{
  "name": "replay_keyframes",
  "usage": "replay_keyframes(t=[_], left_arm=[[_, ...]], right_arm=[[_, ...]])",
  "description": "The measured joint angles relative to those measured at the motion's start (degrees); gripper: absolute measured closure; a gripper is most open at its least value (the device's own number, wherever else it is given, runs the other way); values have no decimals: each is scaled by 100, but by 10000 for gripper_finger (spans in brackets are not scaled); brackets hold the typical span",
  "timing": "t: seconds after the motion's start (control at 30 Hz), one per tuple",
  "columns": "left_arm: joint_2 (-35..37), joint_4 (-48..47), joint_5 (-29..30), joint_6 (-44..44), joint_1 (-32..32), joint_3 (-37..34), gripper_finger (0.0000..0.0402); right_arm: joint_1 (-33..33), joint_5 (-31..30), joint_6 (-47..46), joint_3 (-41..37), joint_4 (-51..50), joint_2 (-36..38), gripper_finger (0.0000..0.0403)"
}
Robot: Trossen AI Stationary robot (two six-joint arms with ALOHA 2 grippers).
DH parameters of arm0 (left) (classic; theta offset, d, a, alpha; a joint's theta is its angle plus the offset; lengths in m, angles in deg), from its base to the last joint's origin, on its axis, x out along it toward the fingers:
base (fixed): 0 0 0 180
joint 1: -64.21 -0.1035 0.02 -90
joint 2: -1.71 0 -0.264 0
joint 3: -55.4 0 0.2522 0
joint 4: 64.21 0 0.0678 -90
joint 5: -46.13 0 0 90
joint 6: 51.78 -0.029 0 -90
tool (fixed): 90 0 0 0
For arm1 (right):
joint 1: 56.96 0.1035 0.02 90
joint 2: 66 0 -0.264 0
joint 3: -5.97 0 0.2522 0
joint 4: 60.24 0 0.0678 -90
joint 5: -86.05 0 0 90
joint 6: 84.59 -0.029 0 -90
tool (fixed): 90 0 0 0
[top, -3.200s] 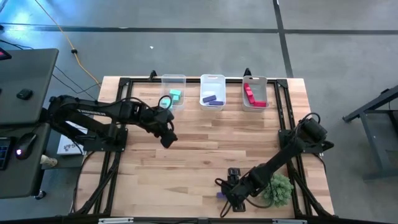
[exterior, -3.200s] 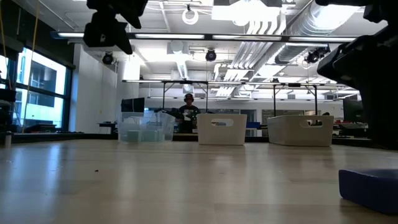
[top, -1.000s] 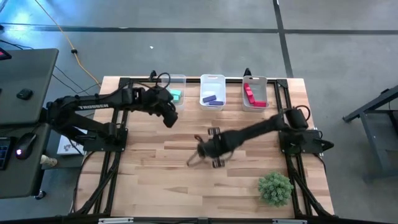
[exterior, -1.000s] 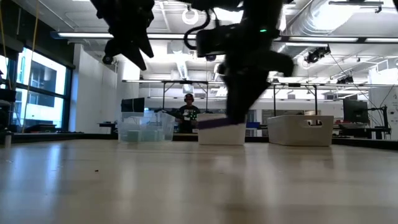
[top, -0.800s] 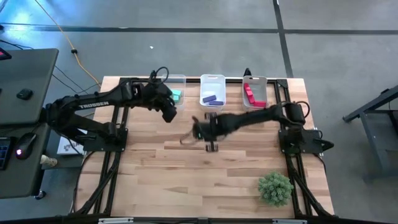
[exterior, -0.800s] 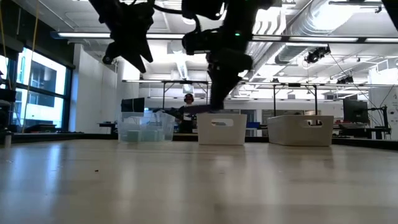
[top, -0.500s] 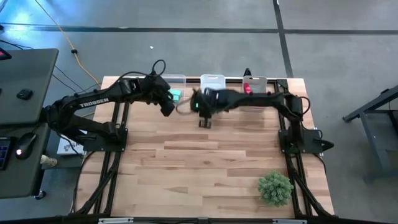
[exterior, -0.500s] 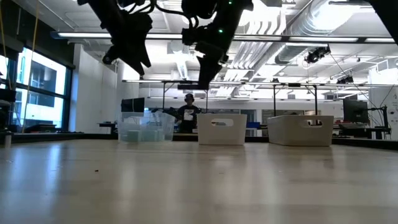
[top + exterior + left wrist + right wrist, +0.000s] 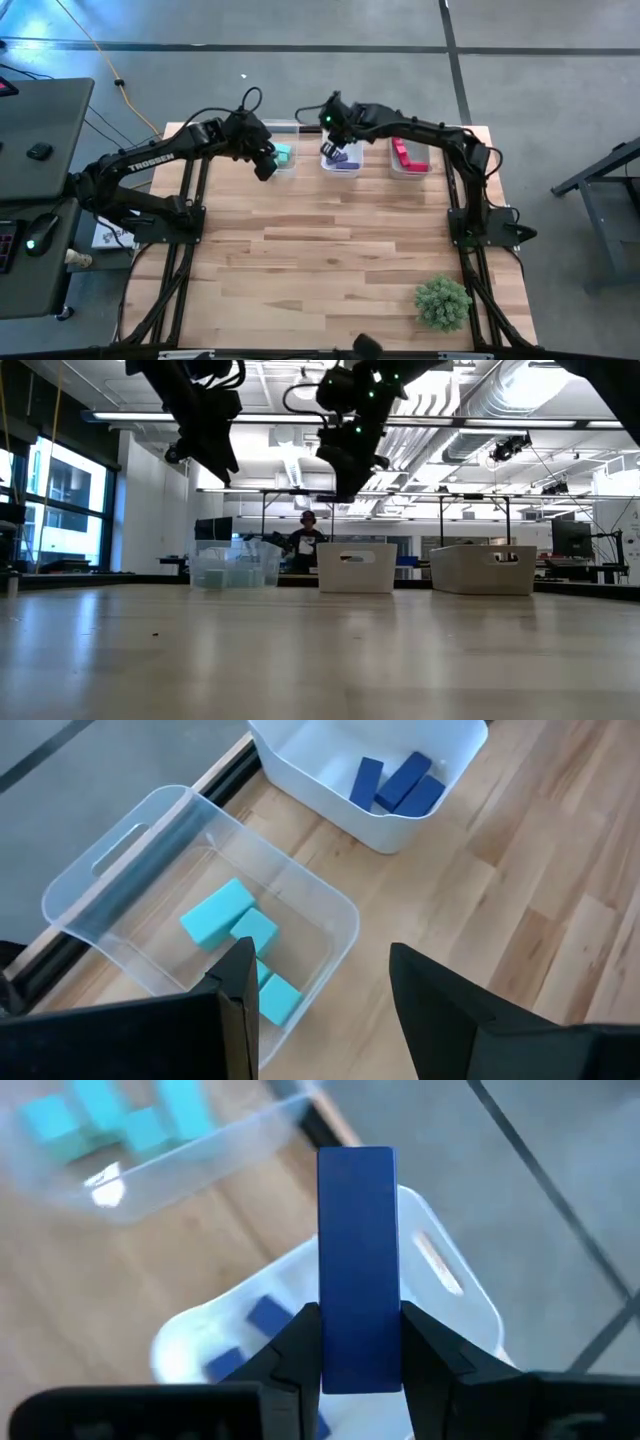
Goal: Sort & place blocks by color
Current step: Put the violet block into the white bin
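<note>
Right gripper (image 9: 358, 1350) hangs over the middle bin (image 9: 342, 150), fingers pinching a purple bar (image 9: 357, 1270) that stands up between them; in the right wrist view the bin sits straight below the bar, with more purple bars (image 9: 268, 1315) on its floor. Left gripper (image 9: 320, 990) hovers at the near edge of the clear bin (image 9: 279, 150), which stands just left of the middle bin; fingers spread, nothing between them. Teal blocks (image 9: 232, 925) lie in the clear bin, four or so, bunched together. Red bars (image 9: 408, 153) lie in the right bin (image 9: 410, 150), just right of the middle bin. All three bins stand in a row along the far edge of the table (image 9: 330, 250), apart from each other. Green plant ball (image 9: 442, 303) sits well apart from the middle bin, at the table's near right corner. Low view: both grippers hang high above the table, right one above the middle bin (image 9: 356, 567); a person (image 9: 306, 540) shows far behind that bin
</note>
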Motion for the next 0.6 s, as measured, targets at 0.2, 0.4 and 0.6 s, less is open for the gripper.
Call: replay_keyframes(t=[0.2,0.4,0.6], left_arm=[[0,67,2,-104,-9,0,259],[0,90,2,-104,-9,0,259],[0,88,2,-102,-9,0,259]], right_arm=[[-387,-95,-1006,-1,-5,-9,320],[-544,-77,-1817,7,1,-91,320],[-564,327,-2235,5,-163,-476,320]])
